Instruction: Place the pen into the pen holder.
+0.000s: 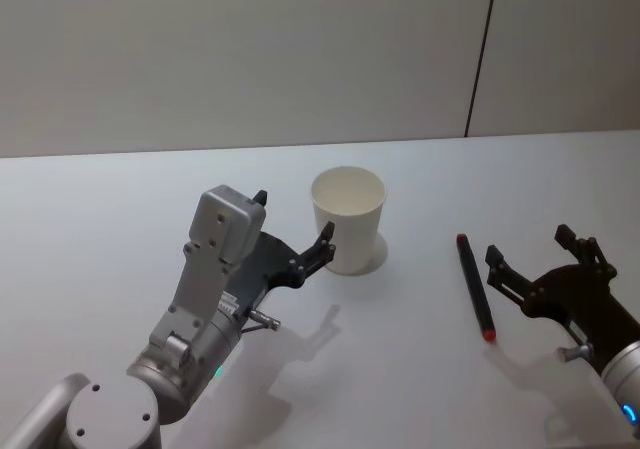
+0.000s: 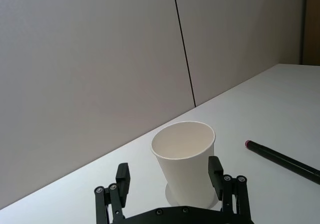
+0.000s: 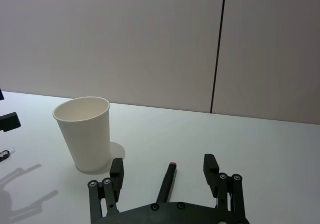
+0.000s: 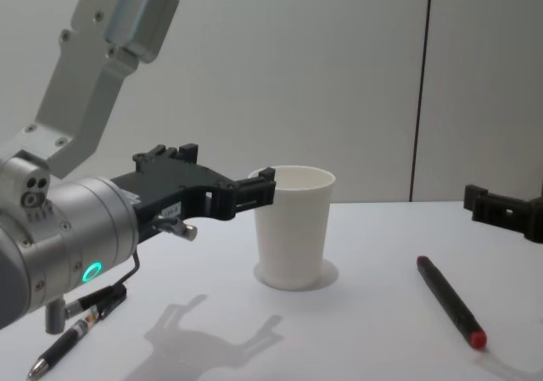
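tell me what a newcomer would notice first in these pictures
A white paper cup stands upright on the pale table, with the open left gripper pointed at it from its left. To the cup's right a black pen with red ends lies flat, just ahead of the open right gripper.

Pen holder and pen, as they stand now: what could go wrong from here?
1. The empty pen holder stands just beyond the fingertips of the open left gripper. A nudge or a hard squeeze could tip or crush it.
2. The pen lies flat on the table near the open right gripper. A shallow pinch might roll it away or grip it crookedly for the drop-in.
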